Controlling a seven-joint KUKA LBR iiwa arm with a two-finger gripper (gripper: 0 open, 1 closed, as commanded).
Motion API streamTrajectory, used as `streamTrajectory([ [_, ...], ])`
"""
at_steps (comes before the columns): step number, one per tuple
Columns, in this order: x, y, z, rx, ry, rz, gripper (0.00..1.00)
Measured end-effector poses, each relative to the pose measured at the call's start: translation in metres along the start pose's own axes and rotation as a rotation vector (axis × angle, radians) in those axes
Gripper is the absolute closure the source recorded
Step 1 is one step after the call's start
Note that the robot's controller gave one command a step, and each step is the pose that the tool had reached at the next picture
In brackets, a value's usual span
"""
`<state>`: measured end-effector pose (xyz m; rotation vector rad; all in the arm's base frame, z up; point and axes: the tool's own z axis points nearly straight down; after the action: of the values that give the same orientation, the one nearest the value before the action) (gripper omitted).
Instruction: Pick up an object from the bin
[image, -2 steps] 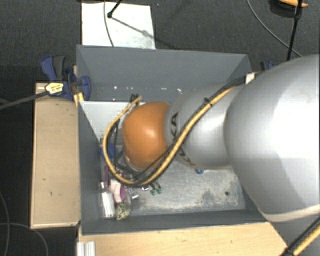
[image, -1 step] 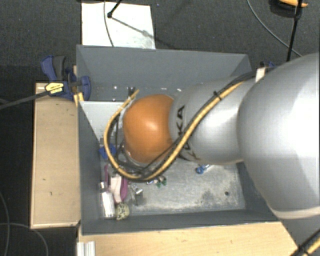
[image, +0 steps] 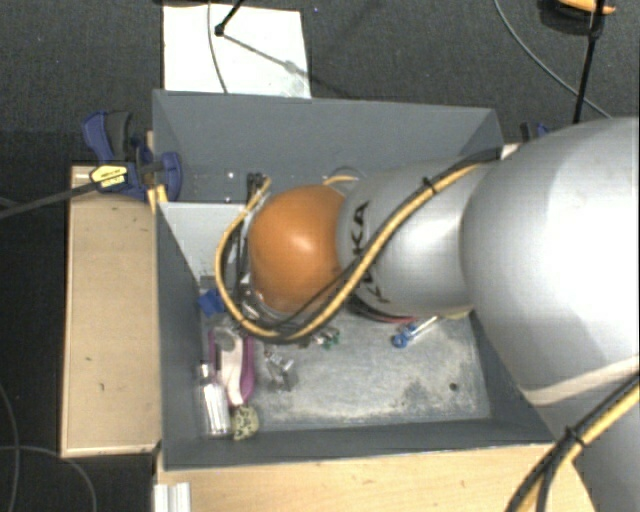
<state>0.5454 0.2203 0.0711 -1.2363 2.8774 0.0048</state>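
Front of bin (image: 330, 440): a small olive lump (image: 244, 424) is lying in the front-left corner, touching the front wall. Just beside it, a white piece (image: 214, 405) is lying along the left wall.

Behind these, a pink piece (image: 240, 370) is lying lengthwise, its far end running under the robot's wrist. A small grey piece (image: 280, 372) is sitting just to its right, apart from the walls. The floor to the right of it is showing bare, speckled metal.

Mid-bin: a green bit (image: 326, 340) is peeking out at the wrist's lower edge, and a blue-tipped stick (image: 410, 332) is lying near the arm's (image: 420, 240) underside. A blue piece (image: 209, 302) is resting against the left wall.

Above these, the orange cover (image: 295, 245) is hanging over the left half of the bin, and the gripper (image: 275, 335) is sitting beneath it, over the far end of the pink piece and near the grey one. The cover is masking it, so whether it is open, closed or gripping anything cannot be told.

Handling, as a judgement: the pink piece is looking light and possibly soft or bendable. A hold across its narrow width near mid-length would be suiting it best, since an end grip may let it droop. The grey piece is appearing stiff, small and likely metal. It may be slipping under pinch and is needing a centred closure. Both are lying close to the left wall, leaving little room on that side.
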Motion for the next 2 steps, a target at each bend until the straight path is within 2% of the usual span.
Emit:
streamTrajectory([
  [1, -0.0007, -0.0002, -0.0008, -0.001, -0.002, 0.006, 0.00],
  [2, -0.0049, -0.0020, -0.0059, 0.006, -0.017, 0.008, 1.00],
])
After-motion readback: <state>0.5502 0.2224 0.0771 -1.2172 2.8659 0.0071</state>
